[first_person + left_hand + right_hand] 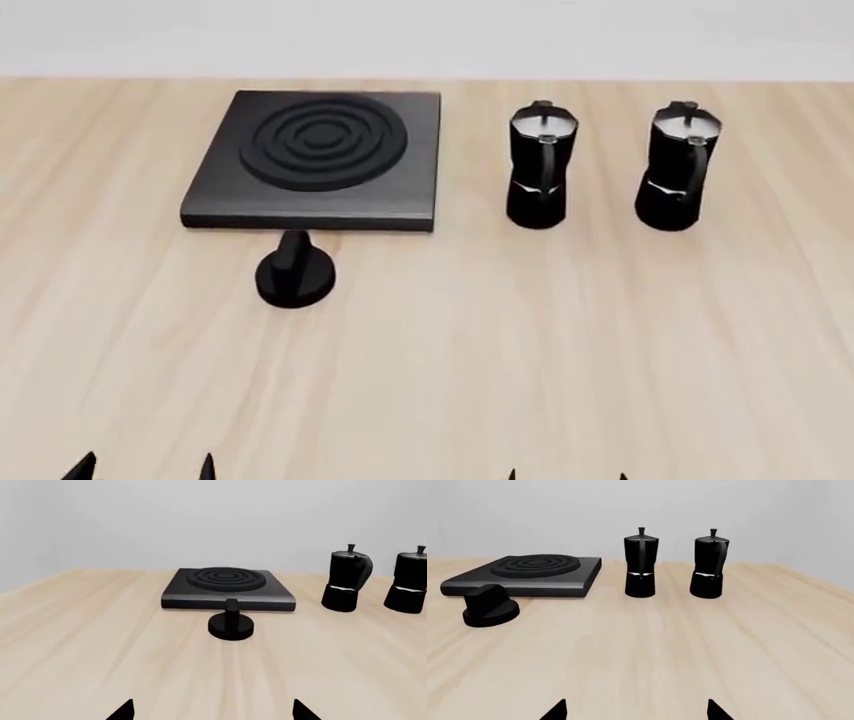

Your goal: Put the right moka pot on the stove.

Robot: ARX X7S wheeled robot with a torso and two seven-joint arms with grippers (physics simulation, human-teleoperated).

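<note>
Wood-grain tabletop (561,340), pale and light brown, fills most of the head view, with a plain grey wall behind its far edge. In the upper left of that frame lies the flat square black stove (318,160), its rounded slab topped by black concentric burner rings. Just below its near edge stands a black oval knob on a round base (294,272), close to the slab; whether the two touch cannot be told. To the right of the stove, in the upper middle of the frame, a glossy black faceted moka pot with a pointed lid (539,165) stands upright. Further right, near the upper right of the frame, the identical right moka pot (679,165) stands upright on the table, apart from its twin and well away from the stove.

Along the bottom edge of the head view, only dark fingertips show: the left gripper (144,467) at lower left and the right gripper (567,476) at lower centre-right. Each wrist view shows its pair of tips spread wide with bare table between them, so both grippers are parted and hold nothing.
</note>
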